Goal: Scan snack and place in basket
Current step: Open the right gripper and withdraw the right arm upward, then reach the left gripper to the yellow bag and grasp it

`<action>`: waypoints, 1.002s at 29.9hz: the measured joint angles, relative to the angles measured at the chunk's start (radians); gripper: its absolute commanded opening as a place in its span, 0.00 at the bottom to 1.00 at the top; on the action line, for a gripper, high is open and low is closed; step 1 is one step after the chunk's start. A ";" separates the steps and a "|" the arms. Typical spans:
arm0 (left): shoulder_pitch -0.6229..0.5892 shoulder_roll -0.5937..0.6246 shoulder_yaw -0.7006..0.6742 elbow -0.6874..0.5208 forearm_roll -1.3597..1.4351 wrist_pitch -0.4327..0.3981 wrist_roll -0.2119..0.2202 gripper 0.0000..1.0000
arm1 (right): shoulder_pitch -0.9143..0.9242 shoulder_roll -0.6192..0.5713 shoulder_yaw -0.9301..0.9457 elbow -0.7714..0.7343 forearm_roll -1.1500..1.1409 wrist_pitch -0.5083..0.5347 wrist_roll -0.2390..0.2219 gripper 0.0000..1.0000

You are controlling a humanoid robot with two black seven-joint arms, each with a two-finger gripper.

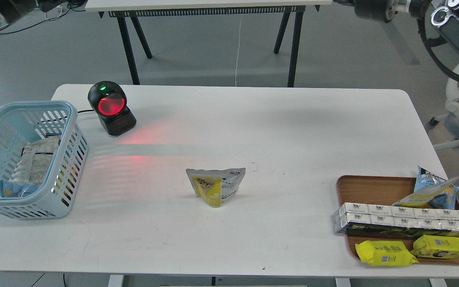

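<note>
The snack (216, 186), a small yellow and white-grey pouch with beige balls pictured on it, stands upright alone at the middle of the white table (277, 131). The light blue basket (2, 115) sits at the table's left edge with other packets inside. The black scanner (111, 107) with its red glowing window stands to the right of the basket, casting red light on the table. Neither gripper shows. Only parts of my arms show at the top corners and the left edge.
A brown wooden tray (369, 185) at the front right holds a blue-and-yellow bag (432, 191), a row of white-grey boxes (405, 217) and two flat yellow packs (385, 253). A black-legged table (209, 4) stands behind. A white stand (458, 115) is at the right.
</note>
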 measured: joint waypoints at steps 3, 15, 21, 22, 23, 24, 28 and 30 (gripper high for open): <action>-0.163 -0.070 0.144 -0.017 0.039 0.000 0.000 1.00 | -0.046 -0.027 -0.006 -0.021 0.172 0.000 0.000 0.98; -0.405 -0.311 0.458 -0.252 0.484 0.000 0.000 1.00 | -0.210 -0.041 -0.011 -0.078 0.790 0.000 0.000 0.98; -0.394 -0.338 0.611 -0.333 0.612 0.000 0.000 1.00 | -0.257 -0.036 -0.012 -0.076 0.884 0.000 0.000 0.98; -0.388 -0.339 0.635 -0.340 0.626 0.000 0.000 1.00 | -0.260 -0.035 -0.012 -0.076 0.886 0.000 0.000 0.98; -0.384 -0.338 0.655 -0.351 0.635 0.000 0.000 1.00 | -0.262 -0.035 -0.012 -0.076 0.887 0.000 0.000 0.98; -0.378 -0.337 0.668 -0.362 0.641 0.000 0.000 1.00 | -0.263 -0.035 -0.012 -0.076 0.887 0.000 0.000 0.98; -0.316 -0.334 0.688 -0.381 0.660 0.000 0.000 0.99 | -0.264 -0.035 -0.012 -0.078 0.887 0.000 0.000 0.98; -0.276 -0.335 0.692 -0.384 0.677 0.006 0.000 0.99 | -0.265 -0.035 -0.013 -0.078 0.887 0.000 0.000 0.98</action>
